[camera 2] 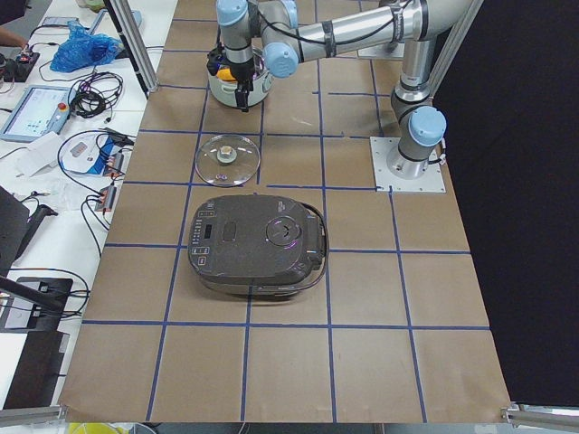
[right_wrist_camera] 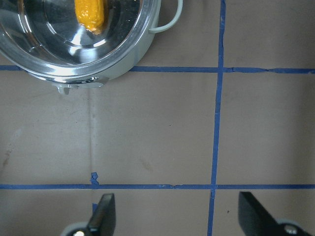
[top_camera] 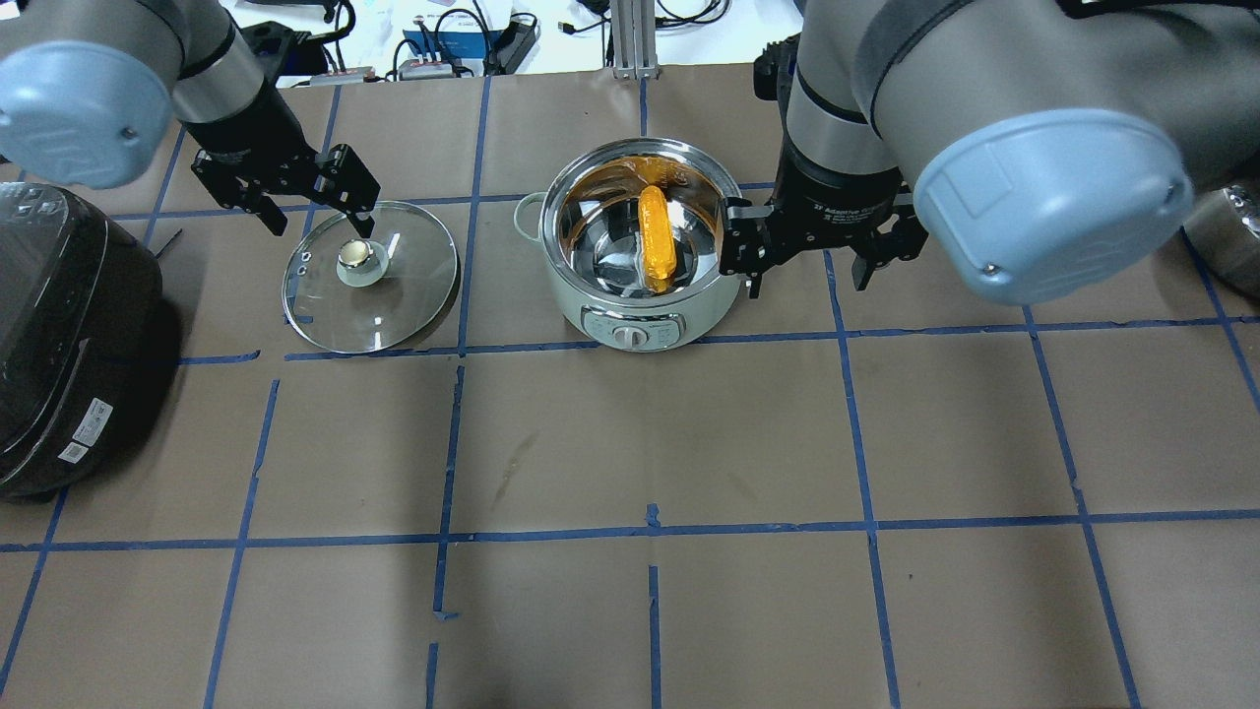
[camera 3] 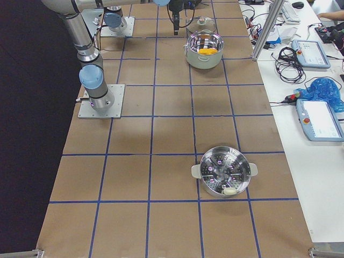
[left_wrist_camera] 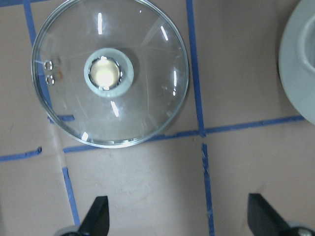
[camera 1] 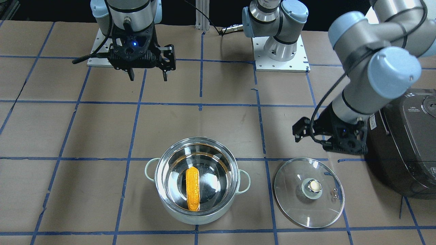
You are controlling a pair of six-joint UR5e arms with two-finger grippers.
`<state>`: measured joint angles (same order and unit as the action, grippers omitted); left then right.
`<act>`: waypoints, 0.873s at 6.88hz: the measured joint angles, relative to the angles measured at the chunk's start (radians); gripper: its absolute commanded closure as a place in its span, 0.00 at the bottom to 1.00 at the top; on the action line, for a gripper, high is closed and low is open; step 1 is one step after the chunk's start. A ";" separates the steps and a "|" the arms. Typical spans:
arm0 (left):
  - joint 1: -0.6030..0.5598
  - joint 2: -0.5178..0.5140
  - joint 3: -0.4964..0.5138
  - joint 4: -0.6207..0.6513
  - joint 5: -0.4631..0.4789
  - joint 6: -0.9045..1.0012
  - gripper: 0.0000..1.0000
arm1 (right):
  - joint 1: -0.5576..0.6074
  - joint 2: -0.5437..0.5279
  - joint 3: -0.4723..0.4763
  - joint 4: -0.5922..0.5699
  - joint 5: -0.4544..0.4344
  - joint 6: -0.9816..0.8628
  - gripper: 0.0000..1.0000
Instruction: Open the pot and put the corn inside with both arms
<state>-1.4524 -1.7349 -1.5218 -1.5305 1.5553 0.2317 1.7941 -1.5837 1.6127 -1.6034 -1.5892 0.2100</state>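
The steel pot [camera 1: 204, 217] stands open, with its pale green handles to either side. The yellow-orange corn [camera 1: 192, 189] lies inside on its bottom and also shows in the overhead view [top_camera: 656, 236] and the right wrist view [right_wrist_camera: 89, 12]. The glass lid [camera 1: 327, 204] lies flat on the table beside the pot, knob up. My left gripper [top_camera: 318, 222] is open and empty, well above the lid's edge; the lid [left_wrist_camera: 147, 73] shows whole in the left wrist view. My right gripper [top_camera: 809, 281] is open and empty, raised beside the pot [top_camera: 591, 305].
A large dark rice cooker [camera 1: 405, 143] stands close to my left arm, on the lid's outer side. A steel steamer pot [camera 3: 223, 172] sits far off on the table's right end. Blue tape lines grid the brown paper.
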 measured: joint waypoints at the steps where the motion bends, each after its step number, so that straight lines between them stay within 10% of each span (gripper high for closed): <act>1: -0.007 0.065 0.025 -0.116 0.018 -0.010 0.00 | -0.024 -0.009 0.005 0.001 0.002 0.003 0.05; 6: -0.033 0.179 0.018 -0.191 -0.035 -0.090 0.00 | -0.113 -0.005 -0.079 0.014 0.009 0.004 0.03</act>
<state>-1.4854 -1.5561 -1.5040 -1.7218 1.5204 0.1415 1.6809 -1.5884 1.5338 -1.5889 -1.5802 0.2137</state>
